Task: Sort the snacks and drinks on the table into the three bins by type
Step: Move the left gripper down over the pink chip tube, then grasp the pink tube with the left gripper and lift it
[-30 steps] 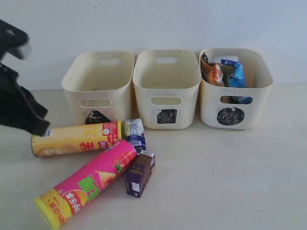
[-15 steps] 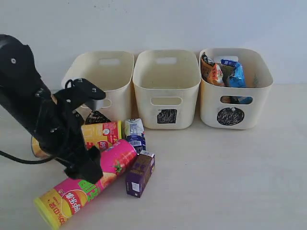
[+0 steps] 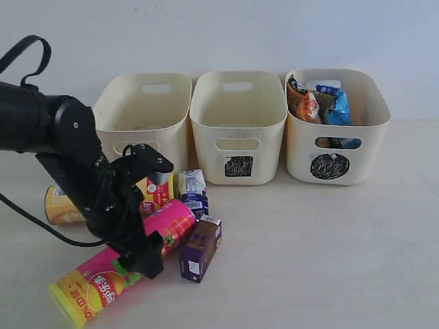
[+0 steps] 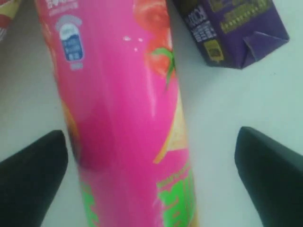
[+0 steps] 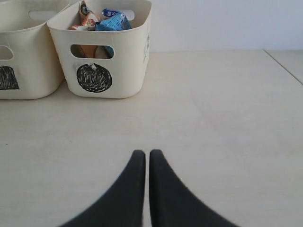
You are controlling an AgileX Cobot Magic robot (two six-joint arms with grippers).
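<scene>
Two hands: left hand (image 4: 150,137) gapes wide astride the pink tube (image 4: 118,94), purple carton (image 3: 200,250) at three o'clock; right hand (image 5: 147,161) closed, empty.

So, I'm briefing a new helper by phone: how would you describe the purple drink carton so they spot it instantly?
Find the middle bin of three, marked with a black square. On the table before it, the purple carton lies beside the pink tube. It is the only dark purple box; the other carton is blue-and-white.
</scene>
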